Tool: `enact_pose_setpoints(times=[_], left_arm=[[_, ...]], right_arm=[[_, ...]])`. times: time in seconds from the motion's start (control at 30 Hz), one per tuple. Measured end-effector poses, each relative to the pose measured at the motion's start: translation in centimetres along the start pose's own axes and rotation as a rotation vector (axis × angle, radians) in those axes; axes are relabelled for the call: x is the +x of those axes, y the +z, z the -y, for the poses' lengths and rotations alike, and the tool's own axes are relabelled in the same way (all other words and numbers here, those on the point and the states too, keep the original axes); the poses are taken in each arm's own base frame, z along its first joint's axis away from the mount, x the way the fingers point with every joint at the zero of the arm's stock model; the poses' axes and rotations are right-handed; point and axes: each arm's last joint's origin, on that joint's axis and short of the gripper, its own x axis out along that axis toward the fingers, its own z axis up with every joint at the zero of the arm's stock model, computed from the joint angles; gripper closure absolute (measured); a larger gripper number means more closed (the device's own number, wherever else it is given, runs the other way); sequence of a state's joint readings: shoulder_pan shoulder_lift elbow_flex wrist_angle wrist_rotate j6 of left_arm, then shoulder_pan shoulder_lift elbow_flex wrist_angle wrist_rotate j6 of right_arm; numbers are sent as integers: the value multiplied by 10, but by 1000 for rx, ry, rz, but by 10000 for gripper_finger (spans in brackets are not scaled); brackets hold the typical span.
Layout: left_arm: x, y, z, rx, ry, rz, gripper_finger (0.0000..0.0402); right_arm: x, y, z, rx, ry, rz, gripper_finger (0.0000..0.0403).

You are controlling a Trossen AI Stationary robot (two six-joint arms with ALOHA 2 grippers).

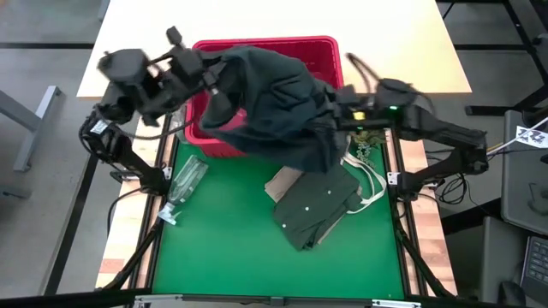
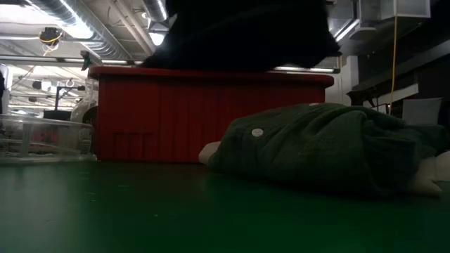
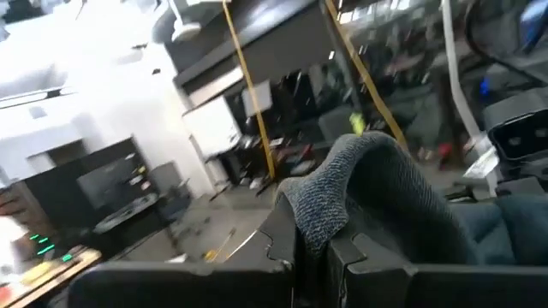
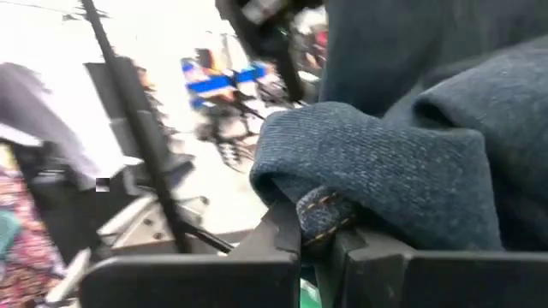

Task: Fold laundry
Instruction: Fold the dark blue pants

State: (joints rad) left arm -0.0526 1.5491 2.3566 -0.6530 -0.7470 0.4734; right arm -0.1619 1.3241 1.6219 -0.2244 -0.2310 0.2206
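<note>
A: What are the grippers doing?

B: Both are clamped on the dark blue denim jeans (image 1: 274, 98). The left gripper (image 3: 310, 248) pinches a fold of the denim between its fingers, up over the left end of the red slatted basket (image 1: 321, 51). The right gripper (image 4: 317, 235) is closed on a stitched edge of the same jeans, just off the basket's right end.

A: So where do the jeans sit?

B: Lifted off the surface (image 1: 231, 248), spread between the two grippers and draped across the basket's top and front, with the lower part hanging past the basket's front right corner.

A: Anything else nearby?

B: An olive-green buttoned shirt (image 1: 318, 205) lies bundled on the green surface in front of the basket's right half, with a tan top (image 1: 281, 182) poking out beneath it on the side nearer the basket. A clear plastic bottle (image 1: 184, 184) lies on its side in front of the basket's left corner.

A: And from table height?

B: The shirt (image 2: 316, 144) rests as a heap before the basket (image 2: 176, 112), and the jeans (image 2: 242, 31) hang dark above the basket's rim.
</note>
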Motion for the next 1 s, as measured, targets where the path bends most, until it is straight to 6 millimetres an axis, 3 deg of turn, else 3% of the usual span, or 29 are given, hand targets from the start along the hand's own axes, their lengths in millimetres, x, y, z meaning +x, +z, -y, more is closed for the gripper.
enact_pose_setpoints(times=[0.43, 1.0], left_arm=[[-70, 43, 12, -268, -169, 223, 395], [-135, 63, 34, -423, -390, 245, 395]], right_arm=[[-36, 55, -91, -61, 358, 177, 396], [-55, 59, -147, -9, 585, 237, 389]])
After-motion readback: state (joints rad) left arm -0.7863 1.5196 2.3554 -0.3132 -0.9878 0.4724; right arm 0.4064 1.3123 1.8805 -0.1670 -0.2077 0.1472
